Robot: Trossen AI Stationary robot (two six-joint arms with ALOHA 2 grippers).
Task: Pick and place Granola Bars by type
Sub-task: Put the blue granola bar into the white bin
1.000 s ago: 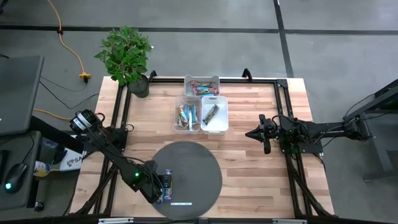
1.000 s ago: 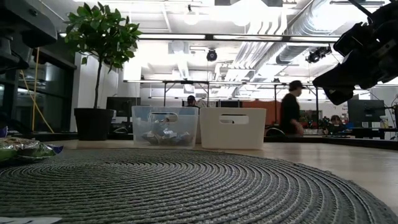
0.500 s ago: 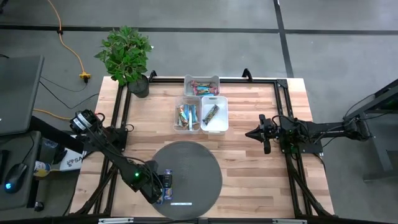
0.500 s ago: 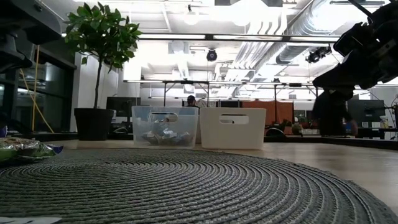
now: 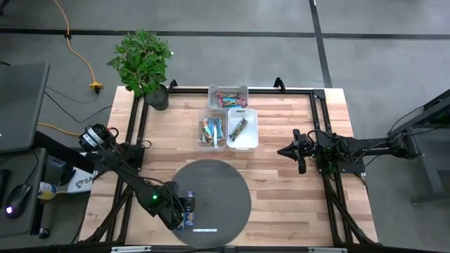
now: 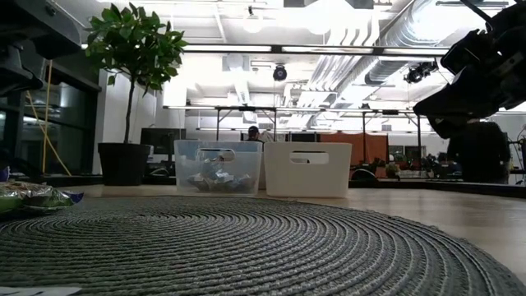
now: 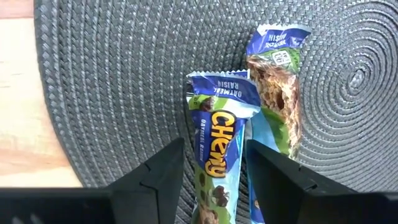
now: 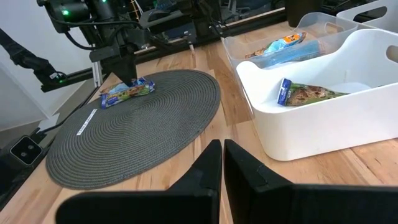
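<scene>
From above, the left gripper (image 5: 184,209) sits low at the left edge of the round grey mat (image 5: 225,190), while the right gripper (image 5: 283,150), pinched shut and empty, hangs over bare table well apart from it. Only the left wrist camera shows its spread fingers (image 7: 155,177) straddling a blue-and-green granola bar (image 7: 219,149) lying flat, not clamped. A second bar (image 7: 275,78) lies just beside it.

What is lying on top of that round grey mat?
Two blue-wrapped granola bars lie side by side near the edge of the round mat, with the left pincer straddling one. A thin white strip lies nearby. The bars' lower ends are hidden.
</scene>
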